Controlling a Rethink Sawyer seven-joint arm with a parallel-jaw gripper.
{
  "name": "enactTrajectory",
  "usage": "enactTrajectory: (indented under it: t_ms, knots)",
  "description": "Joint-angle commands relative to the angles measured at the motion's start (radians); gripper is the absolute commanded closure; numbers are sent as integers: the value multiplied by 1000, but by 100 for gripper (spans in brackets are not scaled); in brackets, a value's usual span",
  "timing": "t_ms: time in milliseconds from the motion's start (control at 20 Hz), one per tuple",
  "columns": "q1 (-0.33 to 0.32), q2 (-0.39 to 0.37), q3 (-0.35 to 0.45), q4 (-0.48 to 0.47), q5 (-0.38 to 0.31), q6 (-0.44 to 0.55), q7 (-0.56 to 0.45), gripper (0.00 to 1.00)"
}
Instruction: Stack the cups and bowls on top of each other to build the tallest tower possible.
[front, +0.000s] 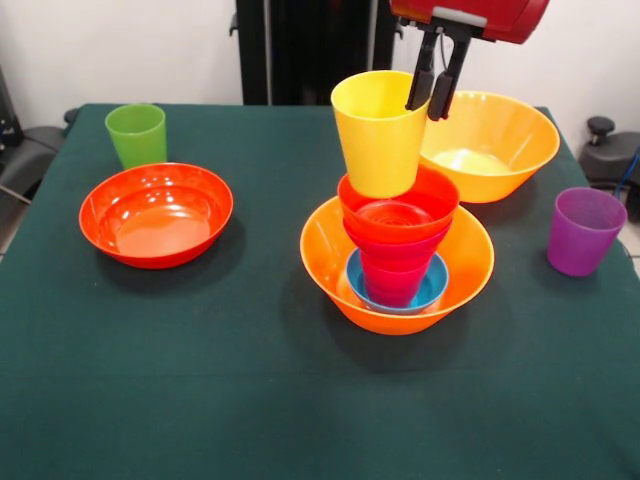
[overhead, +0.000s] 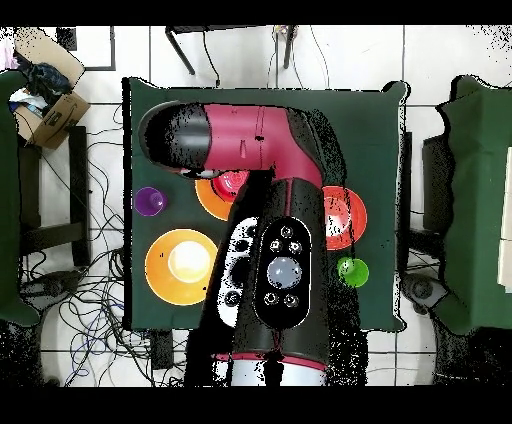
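I had the jaws (front: 432, 100) pinching the yellow cup's (front: 378, 135) rim wall, one finger inside, one outside. It hung tilted just below them, its base at the red-orange bowl (front: 400, 210) topping the tower (front: 398, 250), presumably so it could seat there.

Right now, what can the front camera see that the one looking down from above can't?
Only the front view shows the gripper shut on the yellow cup, above the tower of nested bowls. Only the overhead view shows the arm's whole red-and-black body, which hides most of that tower. Both show the purple cup, green cup, red-orange bowl and empty orange bowl.
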Motion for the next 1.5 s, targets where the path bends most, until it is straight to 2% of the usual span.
enactTrajectory:
  t_ms: [50,1500]
  knots:
    - [22,22,72,64,-6,17,49,100]
    - [3,12,75,87,-21,-9,4,100]
